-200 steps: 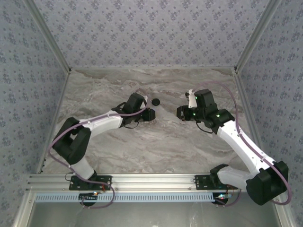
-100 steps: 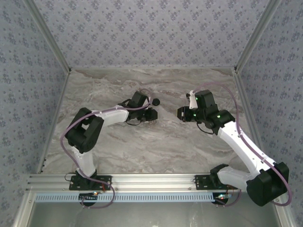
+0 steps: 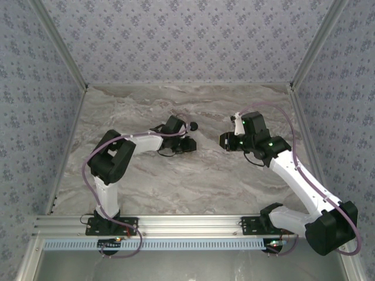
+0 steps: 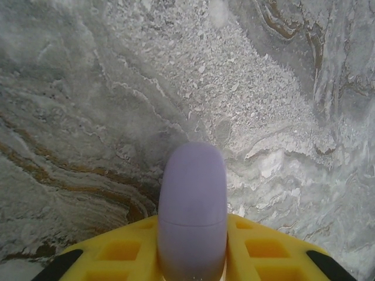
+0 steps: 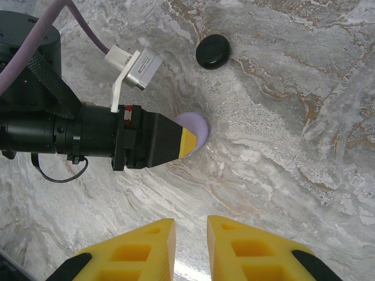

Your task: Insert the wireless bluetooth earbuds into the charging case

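Over the marbled desk (image 5: 304,117), the right tool (image 5: 190,246) hung with its yellow fingers parted, empty. Just ahead, the left tool (image 5: 186,144) clamped a smooth pale-lilac rounded capsule (image 4: 192,205), probably the charging case, its long axis along the fingers and aimed at the right edge. Beyond lay a black round disc (image 5: 213,51).

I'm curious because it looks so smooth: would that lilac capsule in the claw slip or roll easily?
Probably slippery: the lilac capsule looks smooth and rounded in the left claw. Set down, it would likely lie flat, not roll. Its seam suggests a stiff shell.
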You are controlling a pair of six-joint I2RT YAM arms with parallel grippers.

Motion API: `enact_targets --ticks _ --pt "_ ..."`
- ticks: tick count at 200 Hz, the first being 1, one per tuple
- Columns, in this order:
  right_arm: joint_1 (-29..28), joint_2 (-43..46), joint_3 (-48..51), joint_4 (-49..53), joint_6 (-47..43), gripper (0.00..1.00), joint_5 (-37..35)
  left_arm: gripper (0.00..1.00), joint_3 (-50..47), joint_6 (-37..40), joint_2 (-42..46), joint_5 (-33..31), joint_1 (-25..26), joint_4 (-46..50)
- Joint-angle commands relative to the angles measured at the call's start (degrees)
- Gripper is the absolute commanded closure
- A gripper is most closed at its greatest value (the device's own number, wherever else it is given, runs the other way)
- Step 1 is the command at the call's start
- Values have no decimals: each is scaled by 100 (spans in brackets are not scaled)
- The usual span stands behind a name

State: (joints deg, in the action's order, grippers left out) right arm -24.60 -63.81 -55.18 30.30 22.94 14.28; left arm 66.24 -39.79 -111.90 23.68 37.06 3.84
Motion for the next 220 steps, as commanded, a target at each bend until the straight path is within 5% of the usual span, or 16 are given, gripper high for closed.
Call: enact_targets --ticks 1,123,174,220 --pt "41 97 84 117 66 78 -66 71 179 -46 -138 145 -31 -53" --pt "60 96 147 189 62 66 -398 34 84 516 474 -367 -203 562" --pt "105 140 164 388 23 66 -1129 31 -33 904 1154 -792 -277 1077" --pt "133 158 181 953 177 65 -2580 31 -302 1369 2031 -1632 -390 1706"
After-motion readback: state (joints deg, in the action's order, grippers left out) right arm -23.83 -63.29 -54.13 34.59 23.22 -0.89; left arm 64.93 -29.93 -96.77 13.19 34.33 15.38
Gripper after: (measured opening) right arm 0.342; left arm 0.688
